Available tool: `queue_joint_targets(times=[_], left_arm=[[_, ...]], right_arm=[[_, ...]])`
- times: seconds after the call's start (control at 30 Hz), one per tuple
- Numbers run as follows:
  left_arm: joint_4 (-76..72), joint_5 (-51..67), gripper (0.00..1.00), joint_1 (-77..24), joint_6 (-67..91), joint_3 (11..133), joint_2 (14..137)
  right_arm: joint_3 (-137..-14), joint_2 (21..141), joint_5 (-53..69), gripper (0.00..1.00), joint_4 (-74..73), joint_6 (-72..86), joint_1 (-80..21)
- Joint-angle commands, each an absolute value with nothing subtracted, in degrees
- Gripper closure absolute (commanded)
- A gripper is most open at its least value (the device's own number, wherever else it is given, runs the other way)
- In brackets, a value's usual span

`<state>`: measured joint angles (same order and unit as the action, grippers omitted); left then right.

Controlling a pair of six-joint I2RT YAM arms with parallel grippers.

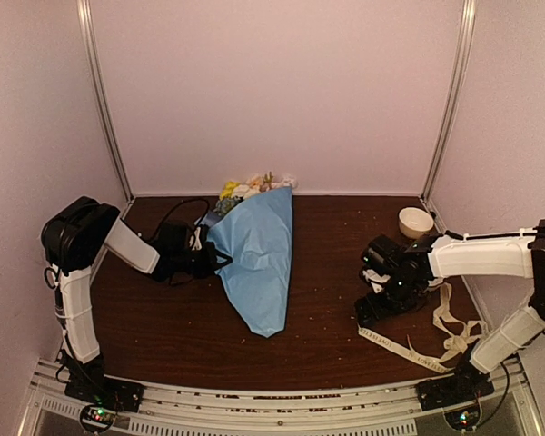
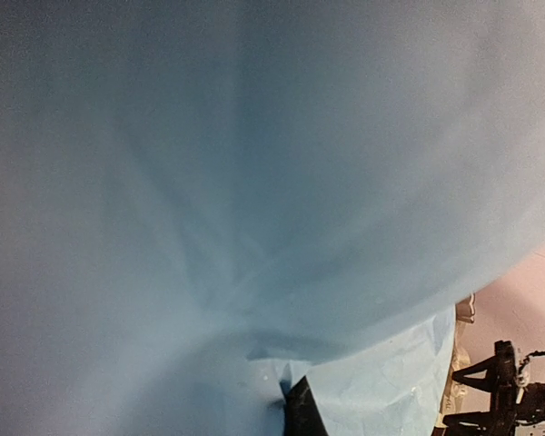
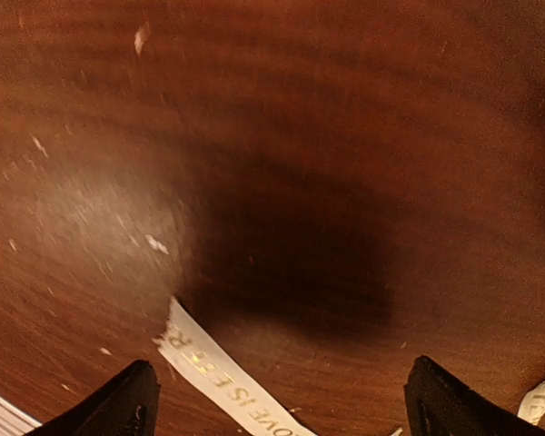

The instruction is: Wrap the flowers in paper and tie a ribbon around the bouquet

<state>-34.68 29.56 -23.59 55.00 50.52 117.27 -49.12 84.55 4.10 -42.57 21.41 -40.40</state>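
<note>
The bouquet [image 1: 259, 254] lies mid-table as a light blue cone of paper [image 2: 254, 182], narrow end toward me. The flowers [image 1: 252, 187], yellow and pale, stick out of its far wide end. My left gripper [image 1: 216, 261] is shut on the cone's left edge; in the left wrist view the paper fills the frame and one dark fingertip [image 2: 302, 413] pinches a fold. My right gripper [image 3: 282, 409] stands open low over the table on the right [image 1: 371, 313]. The cream ribbon [image 1: 391, 345] lies under it, its lettered end [image 3: 218, 372] flat on the wood between the fingers.
A small white bowl [image 1: 415, 221] sits at the back right near the wall. The ribbon's far part loops in a loose tangle [image 1: 450, 327] beside the right arm. Pale crumbs dot the dark wooden table [image 1: 327, 272]. Walls enclose three sides.
</note>
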Motion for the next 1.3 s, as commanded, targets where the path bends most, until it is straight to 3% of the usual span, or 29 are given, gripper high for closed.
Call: queue_joint_targets(times=[0.0, 0.13, 0.37, 0.4, 0.57, 0.77, 0.97, 1.07, 1.27], left_arm=[[-33.62, 30.18, 1.0, -24.18, 53.99, 50.18, 118.2], [-33.65, 30.12, 1.0, -24.22, 53.78, 50.26, 117.83], [-32.79, 30.42, 1.0, -24.19, 53.27, 50.94, 117.68], [-32.67, 30.51, 1.0, -24.19, 53.22, 51.16, 117.68], [-30.66, 30.39, 1.0, -24.21, 52.25, 51.9, 117.04], [-28.43, 29.71, 1.0, -24.2, 50.94, 52.2, 116.13], [-27.85, 29.24, 1.0, -24.22, 50.24, 52.1, 115.8], [-26.35, 29.12, 1.0, -24.17, 49.18, 52.41, 115.66], [-22.57, 28.8, 1.0, -24.16, 46.69, 54.62, 115.66]], right_arm=[[-46.19, 83.61, 13.43, 0.06, -42.51, 23.39, -38.94], [-45.13, 88.49, 10.43, 0.21, -43.31, 23.95, -39.94], [-44.09, 93.0, 11.72, 0.31, -41.68, 25.96, -46.2], [-43.8, 93.7, 11.97, 0.39, -41.08, 26.12, -46.39], [-44.87, 94.69, 12.81, 1.0, -39.91, 26.27, -47.73], [-50.32, 90.3, 9.51, 1.0, -39.56, 23.51, -44.9], [-74.91, 90.98, 0.24, 1.0, -39.55, 21.61, -33.34], [-90.12, 94.18, 5.76, 1.0, -38.98, 18.93, -39.24], [-110.36, 101.21, 25.77, 1.0, -42.81, 2.9, -61.87]])
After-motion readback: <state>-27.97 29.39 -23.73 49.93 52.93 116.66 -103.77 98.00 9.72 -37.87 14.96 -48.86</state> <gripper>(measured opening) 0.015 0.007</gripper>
